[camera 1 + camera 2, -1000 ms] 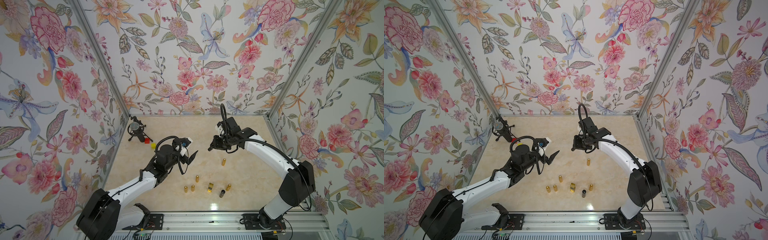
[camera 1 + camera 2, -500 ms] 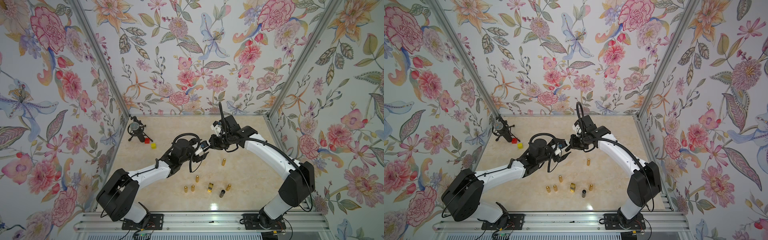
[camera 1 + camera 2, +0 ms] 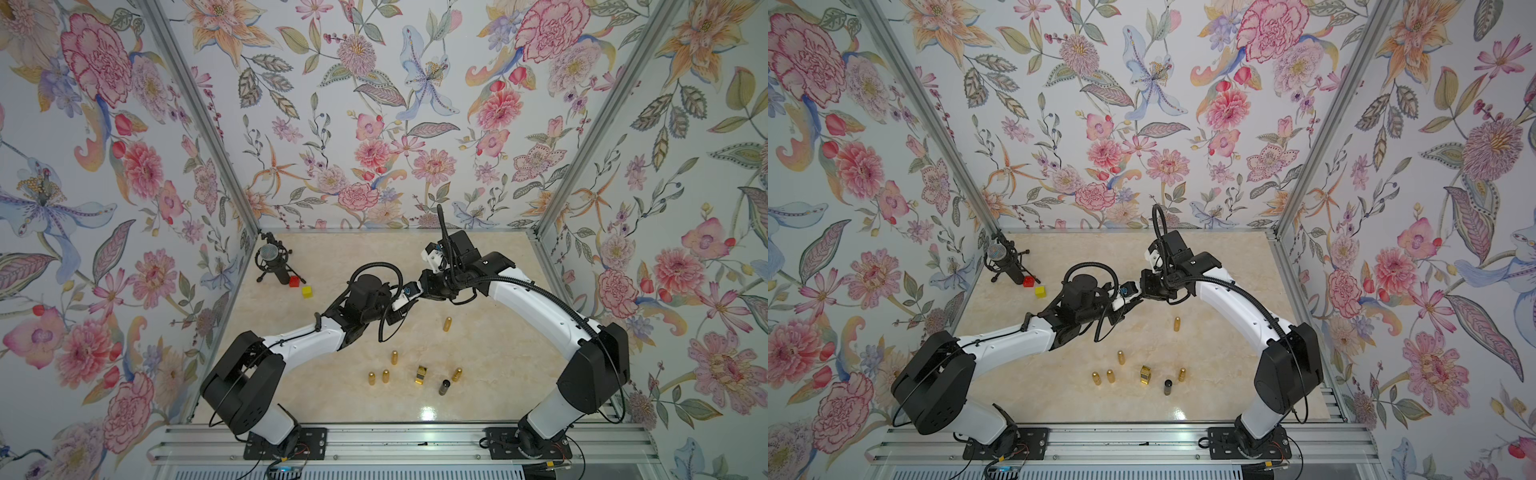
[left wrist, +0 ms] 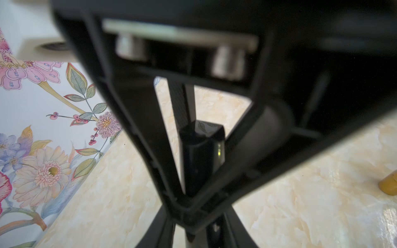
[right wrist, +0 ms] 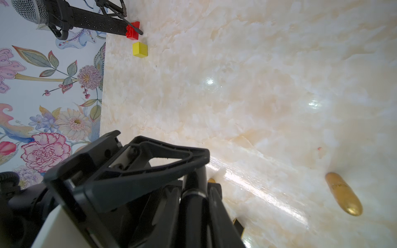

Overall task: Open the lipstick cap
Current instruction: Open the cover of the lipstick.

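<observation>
Over table (image 3: 498, 353), lipstick (image 5: 193, 206) spans left hand (image 3: 402, 309) and right hand (image 5: 193, 190) (right clamped, left still closing).

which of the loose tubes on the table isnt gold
The black tube, right beside the square gold case. All the other loose ones are gold.

No lettering, number or sign can be read anywhere. The nearest thing to text is a faint engraved mark along the side of the gold lipstick tube (image 5: 343, 194), well apart from the microphone (image 5: 30, 10). In the right wrist view it is too small and blurred to make out.
</observation>
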Controlling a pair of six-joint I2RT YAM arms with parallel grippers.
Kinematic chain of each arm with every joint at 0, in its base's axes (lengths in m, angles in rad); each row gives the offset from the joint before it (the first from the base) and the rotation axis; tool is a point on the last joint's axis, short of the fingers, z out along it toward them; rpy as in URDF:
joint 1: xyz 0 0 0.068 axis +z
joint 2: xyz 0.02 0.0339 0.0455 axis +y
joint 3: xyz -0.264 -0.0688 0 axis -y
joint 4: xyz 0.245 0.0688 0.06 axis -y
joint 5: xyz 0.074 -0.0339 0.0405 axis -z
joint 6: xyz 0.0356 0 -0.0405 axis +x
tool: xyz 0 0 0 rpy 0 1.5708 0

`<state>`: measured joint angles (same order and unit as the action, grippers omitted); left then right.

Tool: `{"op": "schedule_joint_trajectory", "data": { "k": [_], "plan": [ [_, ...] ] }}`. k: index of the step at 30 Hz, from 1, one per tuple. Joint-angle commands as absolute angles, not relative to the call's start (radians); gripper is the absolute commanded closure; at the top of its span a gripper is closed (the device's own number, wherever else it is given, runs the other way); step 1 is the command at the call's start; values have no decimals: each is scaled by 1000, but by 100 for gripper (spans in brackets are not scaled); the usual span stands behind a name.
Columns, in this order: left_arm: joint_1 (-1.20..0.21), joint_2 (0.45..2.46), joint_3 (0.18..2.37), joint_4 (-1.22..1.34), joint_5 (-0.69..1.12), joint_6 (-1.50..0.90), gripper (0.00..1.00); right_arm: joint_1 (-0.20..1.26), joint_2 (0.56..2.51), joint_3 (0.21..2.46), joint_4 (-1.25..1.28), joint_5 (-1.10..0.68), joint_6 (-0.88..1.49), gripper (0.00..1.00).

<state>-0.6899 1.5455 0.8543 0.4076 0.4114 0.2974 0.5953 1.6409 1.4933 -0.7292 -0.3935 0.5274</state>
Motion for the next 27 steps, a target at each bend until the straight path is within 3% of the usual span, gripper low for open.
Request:
{"op": "schedule_joint_trajectory", "data": {
  "k": [1, 6, 8, 11, 27],
  "plan": [
    [-676, 1555, 872, 441, 465, 279, 74, 612, 1658, 1515, -745, -403, 522, 79],
    [-666, 1545, 864, 456, 483, 260, 91, 615, 1660, 1514, -745, -402, 523, 73],
    [-664, 1542, 861, 460, 485, 253, 97, 614, 1656, 1518, -744, -395, 521, 63],
    [-653, 1535, 848, 477, 502, 231, 100, 614, 1642, 1522, -744, -373, 523, 51],
    [-640, 1526, 839, 435, 524, 226, 100, 623, 1606, 1534, -744, -308, 493, 58]
  ]
}}
